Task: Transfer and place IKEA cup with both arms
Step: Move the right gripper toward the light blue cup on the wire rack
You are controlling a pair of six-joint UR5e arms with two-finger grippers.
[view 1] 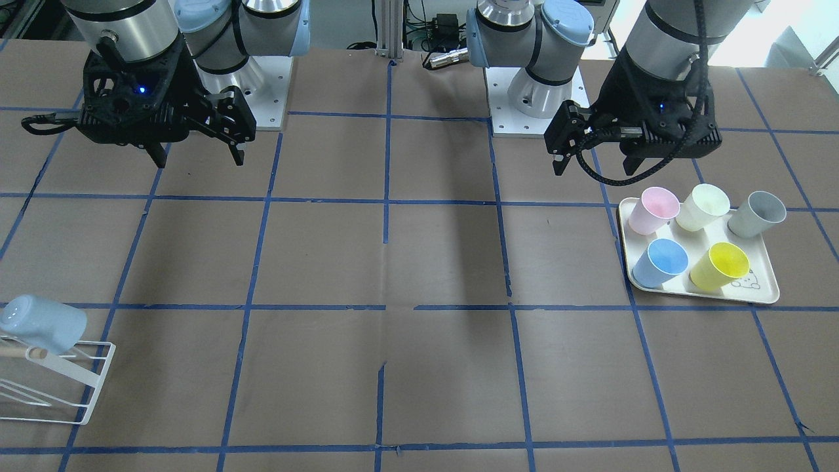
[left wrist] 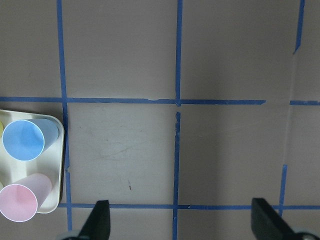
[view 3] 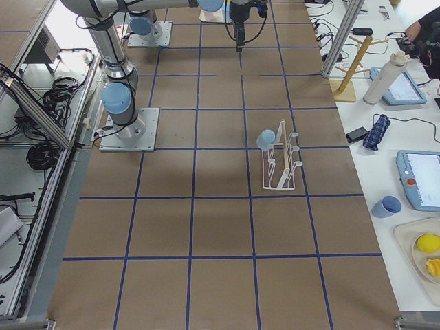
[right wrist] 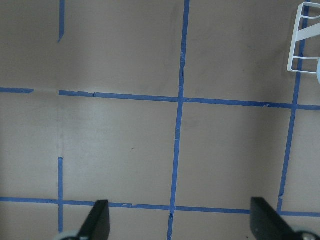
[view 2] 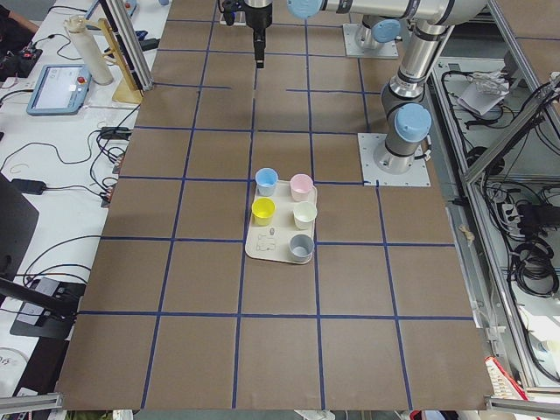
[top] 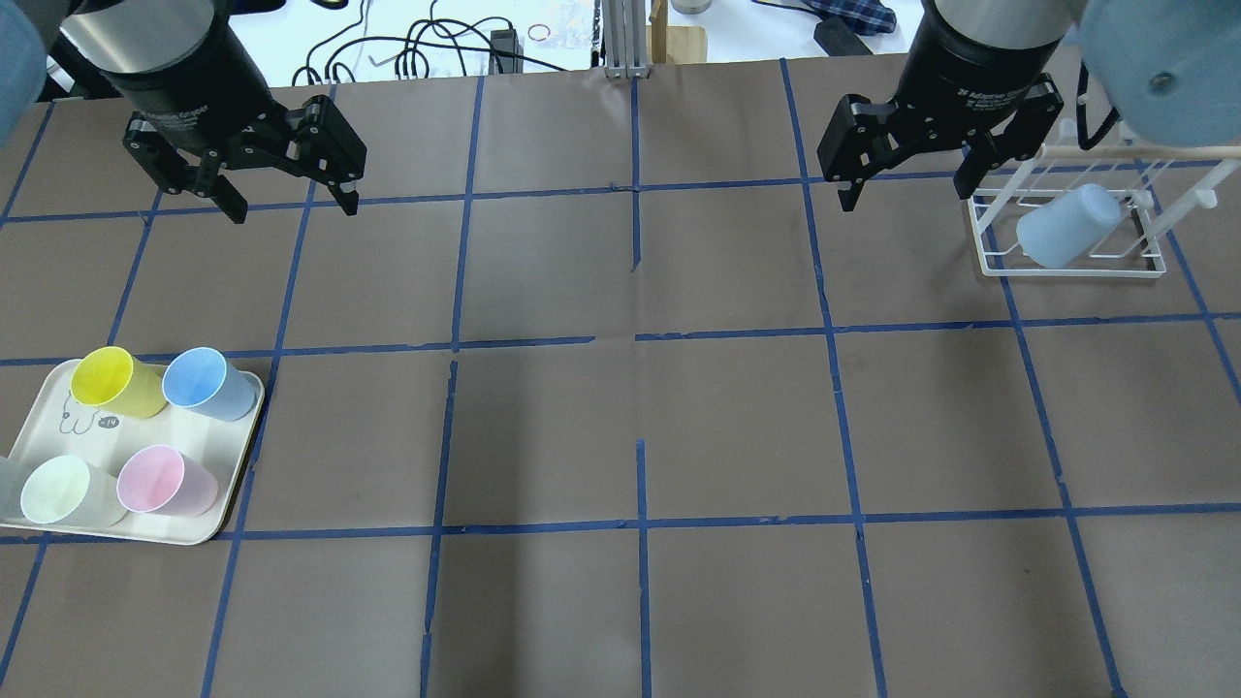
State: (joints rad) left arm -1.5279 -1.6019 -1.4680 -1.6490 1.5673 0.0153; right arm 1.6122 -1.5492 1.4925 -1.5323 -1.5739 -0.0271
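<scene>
The IKEA cup (top: 1066,228), pale grey-blue, hangs tilted on a wooden peg of the white wire rack (top: 1066,274) at the table's right end. It also shows in the front view (view 1: 42,322) and the right side view (view 3: 265,140). My right gripper (top: 906,194) is open and empty, raised just left of the rack; it touches neither rack nor cup. My left gripper (top: 293,208) is open and empty, raised over bare table beyond the tray. Both wrist views show open jaws over the taped table.
A cream tray (top: 242,456) at the left holds a deeper blue cup (top: 208,381), a yellow (top: 116,381), a pink (top: 165,480) and a pale green cup (top: 63,491); a grey cup (view 1: 757,214) shows in front view. Blue tape lines grid the brown table.
</scene>
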